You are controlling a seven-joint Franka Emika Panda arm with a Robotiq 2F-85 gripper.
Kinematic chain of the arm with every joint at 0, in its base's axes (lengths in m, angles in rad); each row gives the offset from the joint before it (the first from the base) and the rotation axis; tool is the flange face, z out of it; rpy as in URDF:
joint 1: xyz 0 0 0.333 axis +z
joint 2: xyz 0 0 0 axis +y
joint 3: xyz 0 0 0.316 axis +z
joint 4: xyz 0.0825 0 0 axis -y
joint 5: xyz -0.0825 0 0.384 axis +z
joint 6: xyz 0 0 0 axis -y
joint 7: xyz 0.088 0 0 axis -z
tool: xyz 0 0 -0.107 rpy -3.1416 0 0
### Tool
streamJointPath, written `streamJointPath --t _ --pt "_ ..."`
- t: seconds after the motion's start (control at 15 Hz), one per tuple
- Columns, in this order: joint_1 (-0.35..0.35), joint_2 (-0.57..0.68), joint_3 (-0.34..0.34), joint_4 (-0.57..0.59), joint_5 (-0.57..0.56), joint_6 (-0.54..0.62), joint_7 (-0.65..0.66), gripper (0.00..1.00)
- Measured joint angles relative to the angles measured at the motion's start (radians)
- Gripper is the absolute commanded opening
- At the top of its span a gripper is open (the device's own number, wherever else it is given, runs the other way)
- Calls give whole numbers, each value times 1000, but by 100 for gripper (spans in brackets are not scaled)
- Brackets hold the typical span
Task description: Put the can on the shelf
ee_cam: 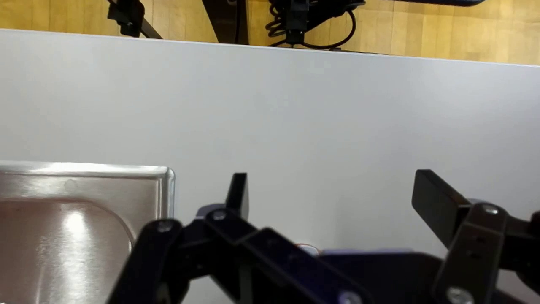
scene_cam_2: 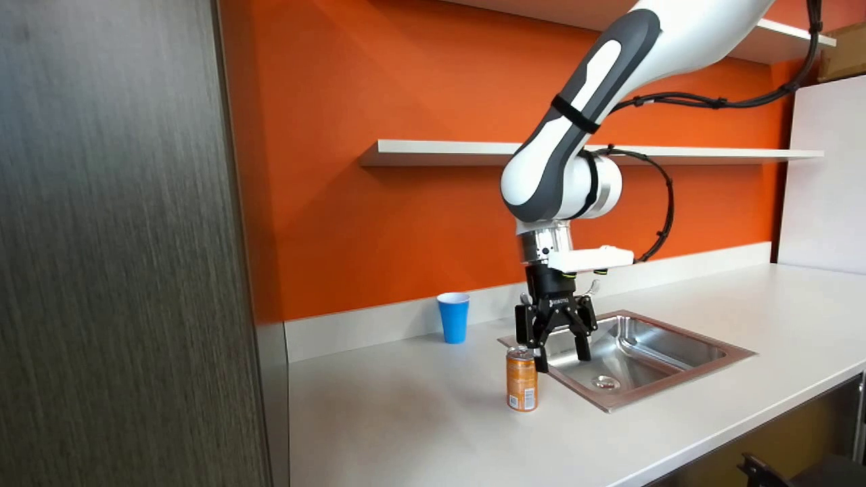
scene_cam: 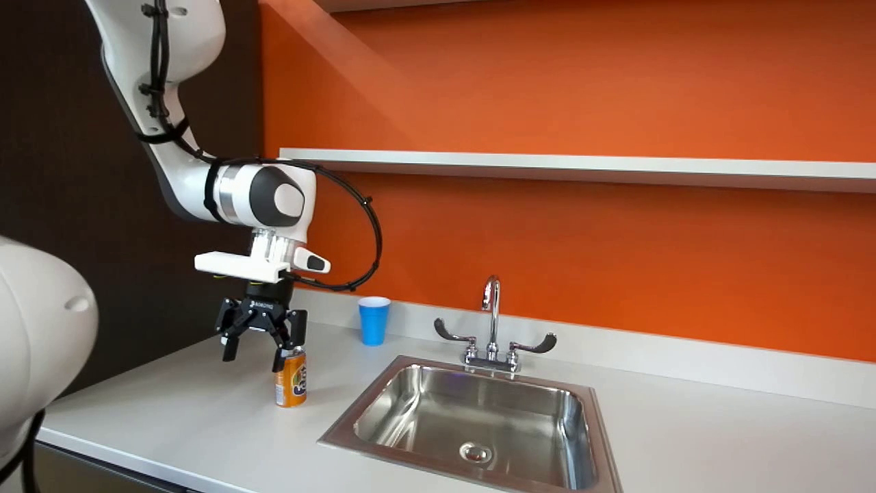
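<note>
Hanging fingers-down toward the left of an exterior view, the gripper (scene_cam: 254, 357) holds nothing, its fingers (scene_cam: 230, 349) spread wide. Just right of it stands the can (scene_cam: 291, 383), upright on the counter (scene_cam: 191, 424), its long axis vertical and so in line with the pointing fingers. In both exterior views a fingertip shows against the can's upper edge; whether the two touch cannot be told. Farther right come the cup (scene_cam: 374, 323), near the wall (scene_cam: 616, 274), then the sink (scene_cam: 506, 424), with the shelf (scene_cam: 575, 163) running higher along that wall.

The coming move seems to turn on one offset: the can appears to lie on the wall side of the gripper, behind the gap rather than within it. Across the wrist view come the sink, one finger, a pale curved sliver, probably the can's top, mostly hidden by the gripper, then the opposite finger, which fits this. Likely the gripper needs to slide toward the wall until its fingers straddle the can; a skewed approach could knock it over before any lift to the shelf.
</note>
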Motion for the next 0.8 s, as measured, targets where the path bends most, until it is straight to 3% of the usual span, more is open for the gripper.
streamJointPath --t 0.8 --pt "0 87 -1 -13 0 181 0 100"
